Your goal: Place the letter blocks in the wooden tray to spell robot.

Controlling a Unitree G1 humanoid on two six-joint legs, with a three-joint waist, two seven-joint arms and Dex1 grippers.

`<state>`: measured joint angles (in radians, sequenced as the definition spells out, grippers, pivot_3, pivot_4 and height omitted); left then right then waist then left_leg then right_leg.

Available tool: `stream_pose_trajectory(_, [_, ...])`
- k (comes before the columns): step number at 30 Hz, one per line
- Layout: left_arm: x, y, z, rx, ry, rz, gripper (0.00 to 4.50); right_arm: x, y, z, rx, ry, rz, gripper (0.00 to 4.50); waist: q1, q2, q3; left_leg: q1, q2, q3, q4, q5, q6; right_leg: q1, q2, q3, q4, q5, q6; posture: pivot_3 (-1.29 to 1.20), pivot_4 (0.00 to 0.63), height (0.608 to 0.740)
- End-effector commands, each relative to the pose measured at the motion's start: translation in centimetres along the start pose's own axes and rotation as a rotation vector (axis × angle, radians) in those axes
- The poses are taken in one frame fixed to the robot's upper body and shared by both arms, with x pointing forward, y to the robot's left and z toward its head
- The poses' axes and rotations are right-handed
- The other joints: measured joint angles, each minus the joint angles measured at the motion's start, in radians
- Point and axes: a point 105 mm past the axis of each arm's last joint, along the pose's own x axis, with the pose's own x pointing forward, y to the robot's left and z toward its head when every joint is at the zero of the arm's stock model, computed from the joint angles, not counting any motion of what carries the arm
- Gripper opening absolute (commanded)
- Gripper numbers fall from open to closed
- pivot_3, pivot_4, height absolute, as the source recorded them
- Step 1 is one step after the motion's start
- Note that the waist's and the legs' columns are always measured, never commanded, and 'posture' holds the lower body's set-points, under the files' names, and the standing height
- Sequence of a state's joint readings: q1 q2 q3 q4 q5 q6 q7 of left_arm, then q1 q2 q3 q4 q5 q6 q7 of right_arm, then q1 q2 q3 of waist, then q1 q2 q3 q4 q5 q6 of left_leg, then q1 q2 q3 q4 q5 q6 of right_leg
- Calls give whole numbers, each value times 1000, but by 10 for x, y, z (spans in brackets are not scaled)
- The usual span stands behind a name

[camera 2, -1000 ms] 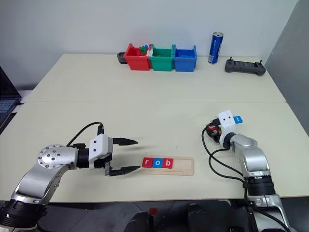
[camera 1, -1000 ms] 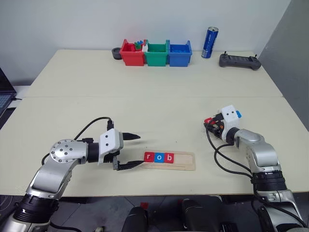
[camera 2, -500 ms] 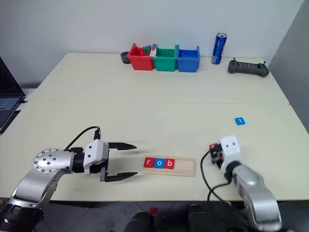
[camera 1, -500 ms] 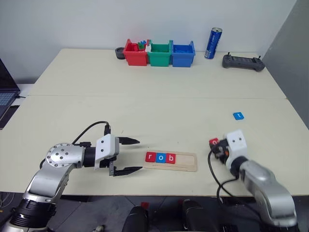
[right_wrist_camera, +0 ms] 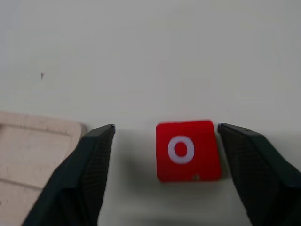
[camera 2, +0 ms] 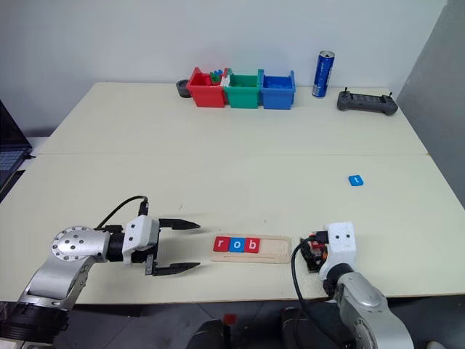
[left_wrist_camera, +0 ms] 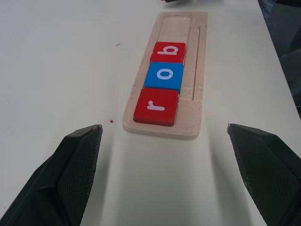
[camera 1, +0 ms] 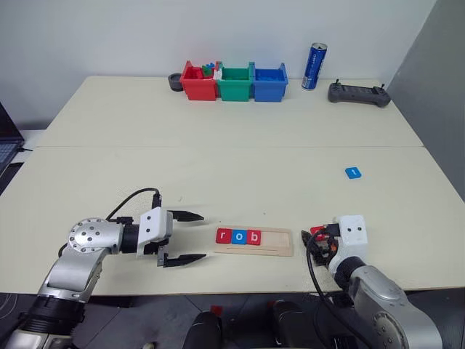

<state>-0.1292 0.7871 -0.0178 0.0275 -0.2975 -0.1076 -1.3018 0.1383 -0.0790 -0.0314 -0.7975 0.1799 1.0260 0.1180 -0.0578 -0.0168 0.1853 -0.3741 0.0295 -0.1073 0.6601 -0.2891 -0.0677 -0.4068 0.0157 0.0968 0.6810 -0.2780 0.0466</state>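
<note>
The wooden tray [camera 1: 279, 243] lies near the table's front edge. A red r [camera 1: 224, 235], a blue o [camera 1: 238, 236] and a red b [camera 1: 253, 237] fill its left part. Left of it my left gripper [camera 1: 203, 236] stands open, pointing at the tray's end, with nothing between its fingers. A red o block [right_wrist_camera: 188, 150] lies flat on the table just right of the tray [right_wrist_camera: 28, 155], between the open fingers of my right gripper [right_wrist_camera: 165, 127], with a gap on each side. A blue letter block [camera 1: 353, 172] lies alone farther back on the right.
Red [camera 1: 197, 81], green [camera 1: 234, 81] and blue [camera 1: 269, 80] plastic bins line the far edge, with a blue can [camera 1: 314, 65] and a black controller [camera 1: 358, 93] to their right. A dark round object [camera 1: 174, 80] sits left of the bins.
My right arm drew back from beside the blue block toward the front edge, carrying the red o block. Its jaws then opened and the block now lies on the table.
</note>
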Motion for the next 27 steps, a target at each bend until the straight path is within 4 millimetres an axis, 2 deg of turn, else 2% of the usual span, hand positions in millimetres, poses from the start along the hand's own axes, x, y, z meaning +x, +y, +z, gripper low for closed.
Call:
stream_pose_trajectory(1, [-3, 0, -1, 33, -5, 4, 4500, -2, -5, 38, -94, -135, 50, 4480, 0, 0, 0, 0, 0, 0, 0, 0, 0, 0, 0, 0, 0, 0, 0, 0, 150, 740])
stream_pose_trajectory(2, [-3, 0, -2, 33, -4, 5, 4500, -2, -3, 42, -123, -134, 108, 4480, 0, 0, 0, 0, 0, 0, 0, 0, 0, 0, 0, 0, 0, 0, 0, 0, 150, 740])
stream_pose_trajectory(5, [-4, -1, -5, 36, -1, 5, 4500, -5, 0, 36, -297, -37, 339, 4480, 2, 0, 0, -1, 0, 0, 0, 0, 0, 0, 0, 0, -1, 0, 0, 0, 150, 740])
stream_pose_trajectory(8, [-3, 0, -6, 40, 0, 7, 4500, -12, -12, 28, -531, 44, 506, 4480, 4, 1, 1, -2, -1, 0, 0, 0, 0, 0, -1, -1, -2, 0, -1, 0, 150, 740])
stream_pose_trajectory(11, [-1, -1, -6, 41, -1, 7, 4500, -8, -25, 29, -689, 66, 583, 4480, 2, 0, 1, -2, -1, 0, 0, 0, 1, 0, -1, 0, -2, 0, 0, 0, 150, 740])
stream_pose_trajectory(18, [4, 1, -2, 45, -4, 8, 4500, -3, -33, 20, -785, 167, 779, 4480, -1, 0, 1, -1, -1, 1, 1, 0, 1, 0, 0, 0, -1, 1, -2, 0, 150, 740])
stream_pose_trajectory(27, [8, 7, 8, 51, -8, 10, 4500, 14, -40, 13, -834, 244, 851, 4480, 1, 0, 2, -1, -1, 0, 1, 0, 1, 0, 0, 0, -1, 3, -4, 0, 150, 740])
